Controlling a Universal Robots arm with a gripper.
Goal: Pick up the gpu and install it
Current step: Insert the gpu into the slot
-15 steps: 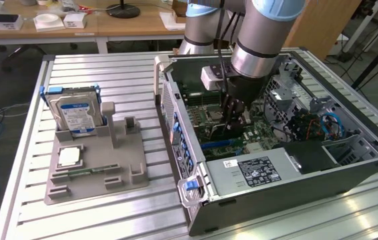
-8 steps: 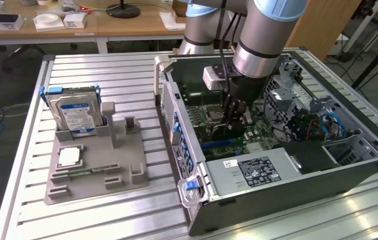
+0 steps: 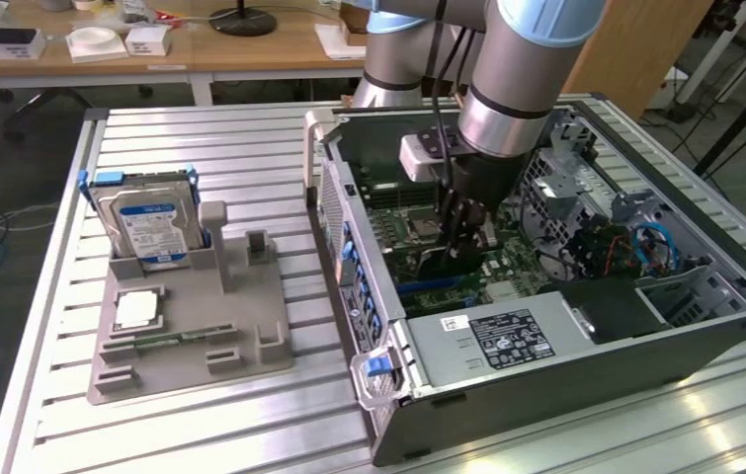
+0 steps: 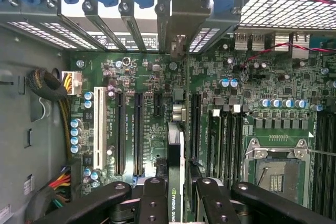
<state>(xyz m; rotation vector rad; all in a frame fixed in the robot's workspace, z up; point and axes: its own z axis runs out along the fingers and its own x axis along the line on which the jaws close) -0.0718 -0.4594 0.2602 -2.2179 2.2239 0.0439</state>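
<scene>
End effector [image 4: 176,195]: down inside the open computer case, black fingers [image 4: 152,198] clenched on the gpu, one on each face of the card
Gpu [image 4: 175,182]: held edge-on over the motherboard, its silvery bracket [image 4: 177,24] up against the row of rear slots; whether it is seated in a slot, I cannot tell
Computer case [image 3: 584,395]: lying on its side on the bench, side panel off; inside sit the green motherboard [image 3: 392,197], a grey power supply [image 3: 505,341] with a black label, and a tangle of blue and black cables [image 3: 636,247] toward the exterior view's right
Motherboard up close: empty processor socket [image 4: 276,169]; long black slots [image 4: 137,135] and one white slot [image 4: 97,129] just beside the card
Grey holder [image 3: 188,336]: on the bench at the exterior view's left, well apart from the case; a hard drive [image 3: 148,222] stands upright in it; a square silver chip [image 3: 136,310] lies flat in a recess
Bench [image 3: 214,434]: slatted metal
</scene>
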